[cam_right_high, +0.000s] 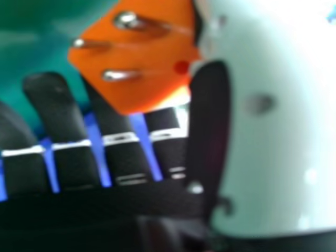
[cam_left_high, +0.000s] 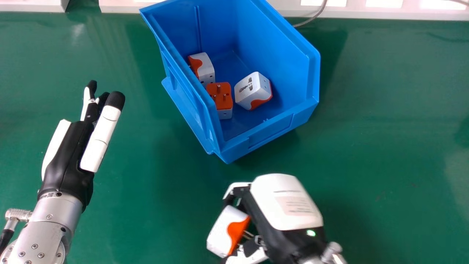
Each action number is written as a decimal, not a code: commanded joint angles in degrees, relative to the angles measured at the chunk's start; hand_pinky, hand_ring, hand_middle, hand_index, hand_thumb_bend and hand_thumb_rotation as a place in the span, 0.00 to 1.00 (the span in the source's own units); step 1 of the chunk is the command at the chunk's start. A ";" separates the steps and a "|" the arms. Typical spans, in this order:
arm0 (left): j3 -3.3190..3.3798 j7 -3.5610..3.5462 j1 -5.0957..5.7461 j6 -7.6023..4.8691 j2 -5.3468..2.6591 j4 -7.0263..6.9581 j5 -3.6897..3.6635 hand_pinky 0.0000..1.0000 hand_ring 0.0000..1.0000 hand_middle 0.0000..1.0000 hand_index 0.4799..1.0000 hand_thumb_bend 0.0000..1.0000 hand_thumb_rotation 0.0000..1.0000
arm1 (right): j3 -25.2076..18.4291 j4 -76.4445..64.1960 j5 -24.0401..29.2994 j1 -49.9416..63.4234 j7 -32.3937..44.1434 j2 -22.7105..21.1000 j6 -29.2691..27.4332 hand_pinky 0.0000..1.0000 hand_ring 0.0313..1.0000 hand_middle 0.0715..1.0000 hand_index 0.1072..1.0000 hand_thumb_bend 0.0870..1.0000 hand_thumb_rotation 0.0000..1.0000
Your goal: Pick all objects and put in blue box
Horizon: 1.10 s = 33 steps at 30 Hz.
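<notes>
In the head view my right hand [cam_left_high: 276,209] is low, right of centre, shut on a white and orange plug adapter [cam_left_high: 221,233] held at its left side. In the right hand view the adapter's orange pin face [cam_right_high: 142,58] lies between the thumb and fingers of my right hand [cam_right_high: 55,105]. The blue box [cam_left_high: 313,73] stands at the top middle and holds a white adapter [cam_left_high: 254,88] on its side, one with its orange pin face up [cam_left_high: 221,96], and another by the left wall [cam_left_high: 204,68]. My left hand [cam_left_high: 69,157] is at the left, open and empty.
The green table [cam_left_high: 384,128] spreads around the box. A pale ledge [cam_left_high: 366,13] runs along the far edge, with a grey cable [cam_left_high: 311,19] just behind the box.
</notes>
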 commanded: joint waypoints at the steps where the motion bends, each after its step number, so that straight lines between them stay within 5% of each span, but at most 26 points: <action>1: 0.54 -0.25 -0.36 -0.68 0.53 -0.44 -0.74 1.00 1.00 1.00 1.00 0.82 1.00 | -1.66 -5.18 -0.03 2.51 -1.22 0.28 0.00 0.15 0.20 0.27 0.41 0.44 0.15; 6: 0.82 -0.39 -0.60 -0.60 0.54 0.00 -0.83 1.00 1.00 1.00 1.00 0.82 1.00 | -4.90 -12.74 -1.53 6.17 0.17 0.86 1.42 0.22 0.27 0.32 0.42 0.44 0.15; 13: 0.55 -0.19 -0.45 -1.09 0.50 -0.02 -0.71 1.00 1.00 1.00 1.00 0.82 1.00 | -9.56 -17.27 -2.68 4.09 -0.24 1.22 -0.24 0.13 0.16 0.20 0.41 0.44 0.15; 20: 0.52 -0.21 -0.61 -1.75 0.36 0.90 -0.86 1.00 1.00 1.00 1.00 0.83 1.00 | -13.99 -16.31 -2.36 -5.52 -0.97 1.68 -3.71 0.04 0.06 0.07 0.41 0.44 0.14; 33: 0.46 0.05 -0.31 -1.13 0.46 0.41 -0.59 1.00 1.00 1.00 1.00 0.81 1.00 | -17.37 -4.46 2.50 -25.77 0.56 3.20 -7.57 0.03 0.04 0.05 0.41 0.44 0.14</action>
